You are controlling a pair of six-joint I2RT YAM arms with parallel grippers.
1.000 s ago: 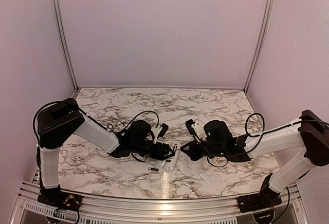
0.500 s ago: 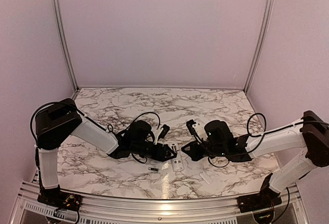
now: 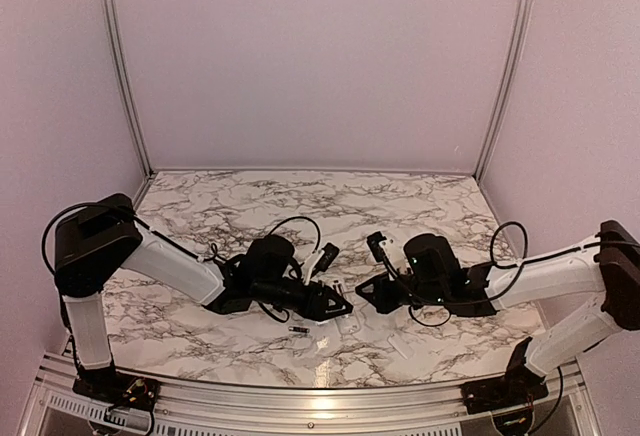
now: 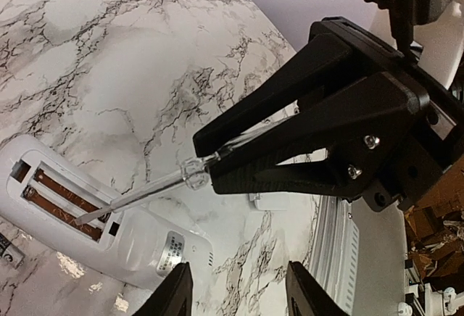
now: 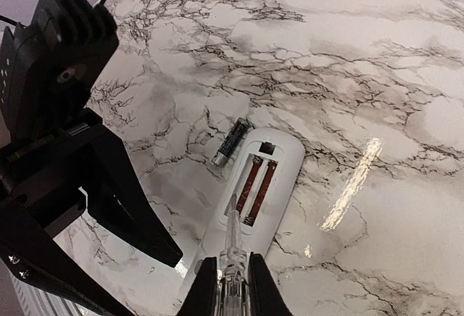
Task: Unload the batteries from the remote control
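The white remote control (image 5: pixel 254 185) lies on the marble table with its open recess up; it also shows in the left wrist view (image 4: pixel 109 222) and the top view (image 3: pixel 347 324). Two reddish-brown strips run along the recess; I cannot tell whether a battery lies in it. One dark battery (image 5: pixel 230 142) lies on the table beside the remote, also seen in the top view (image 3: pixel 297 330). My right gripper (image 5: pixel 232 290) is shut on a clear thin stick (image 5: pixel 232 247) whose tip rests at the recess edge. My left gripper (image 4: pixel 239 294) is open and empty, by the remote's rounded end.
A small white flat cover piece (image 4: pixel 275 201) lies near the front edge, also in the top view (image 3: pixel 400 344). The metal rail (image 3: pixel 320 396) runs along the table's front. The two grippers (image 3: pixel 350 301) face each other closely over the remote. Walls close in the sides and back.
My left gripper has moved slightly nearer the front edge and closer to the right one. The remote has shifted a little right and forward. The loose battery has not moved.
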